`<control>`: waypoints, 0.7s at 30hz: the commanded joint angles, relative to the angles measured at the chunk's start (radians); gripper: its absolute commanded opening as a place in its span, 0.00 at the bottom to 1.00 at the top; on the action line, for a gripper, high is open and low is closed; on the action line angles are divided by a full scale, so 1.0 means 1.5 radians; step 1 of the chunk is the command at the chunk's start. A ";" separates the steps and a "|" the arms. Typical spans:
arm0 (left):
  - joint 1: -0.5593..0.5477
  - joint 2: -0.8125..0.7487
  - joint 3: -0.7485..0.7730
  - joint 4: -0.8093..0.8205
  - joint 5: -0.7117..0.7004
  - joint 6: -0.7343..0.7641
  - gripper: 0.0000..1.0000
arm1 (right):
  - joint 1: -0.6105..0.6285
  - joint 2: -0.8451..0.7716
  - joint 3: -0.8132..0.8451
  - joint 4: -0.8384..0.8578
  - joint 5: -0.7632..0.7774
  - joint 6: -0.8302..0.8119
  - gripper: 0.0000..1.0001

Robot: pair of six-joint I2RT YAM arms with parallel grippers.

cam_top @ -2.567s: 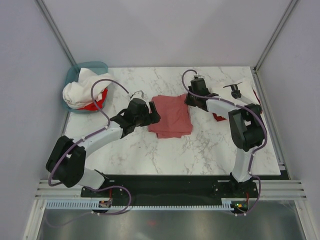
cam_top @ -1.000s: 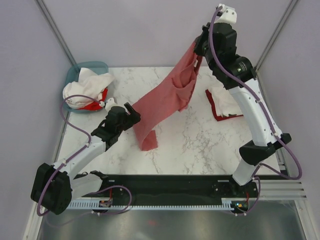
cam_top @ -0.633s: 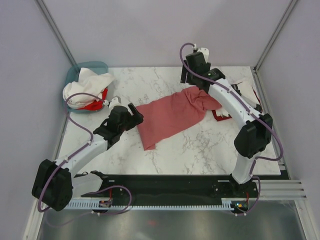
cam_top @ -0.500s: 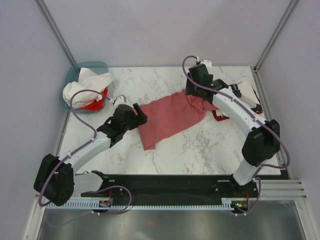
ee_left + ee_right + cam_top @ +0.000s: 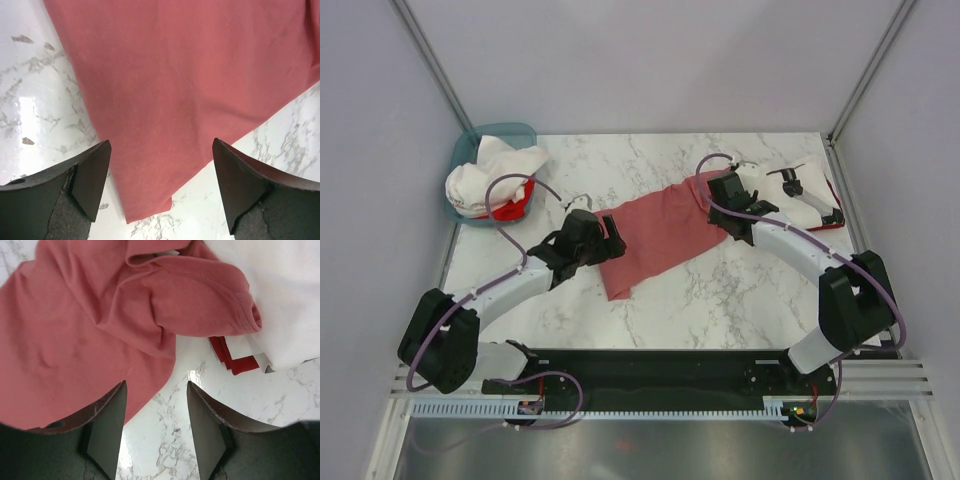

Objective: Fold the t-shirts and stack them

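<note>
The salmon t-shirt [image 5: 655,232] lies loose across the middle of the table [image 5: 720,300], running from 7 to 1 o'clock — laid out, we judge, for folding. Our left gripper [image 5: 160,145] hangs spread over its 7 o'clock corner, our right gripper [image 5: 156,385] spread over its bunched 1 o'clock end — neither pinching cloth.
</note>
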 commanded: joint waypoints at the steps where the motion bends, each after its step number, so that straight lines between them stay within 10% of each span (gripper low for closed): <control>1: -0.026 0.023 0.022 -0.026 0.039 0.044 0.90 | -0.031 0.025 -0.022 0.090 -0.001 0.030 0.59; 16: -0.037 -0.033 -0.092 -0.059 0.081 0.064 0.85 | -0.086 0.163 -0.032 0.203 -0.098 0.037 0.53; 21: -0.056 -0.039 -0.097 -0.069 0.071 0.066 0.85 | -0.087 0.187 -0.020 0.204 -0.128 0.038 0.05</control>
